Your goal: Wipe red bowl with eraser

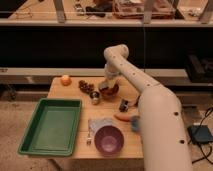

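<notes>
We are looking at a wooden table (59,92) standing in front of a dark shelving wall, with metal rails running behind it. On the table a green tray (50,102) is lying at the left. A purple bowl (109,140) is sitting at the near edge, and a blue cup (135,123) is standing near it. A small orange fruit (65,80) is resting at the far left corner.

The white arm is reaching over the table from the right and bending down at the far side. Its gripper (106,84) is hanging right over the red bowl (114,93), which is sitting near the middle of the far edge. The claw is closed. A small dark-and-grey block is showing at its tip, and we are taking that to be the eraser (103,87), pinched and touching the bowl's left rim.

We are judging the eraser to be light, with a stiff body and a softer face. It is best held by its long sides with that face pointing down. The bowl is looking small, smooth and light. We are expecting it to slide or tip if the rim gets pushed hard, so gentle strokes inside it are called for.
</notes>
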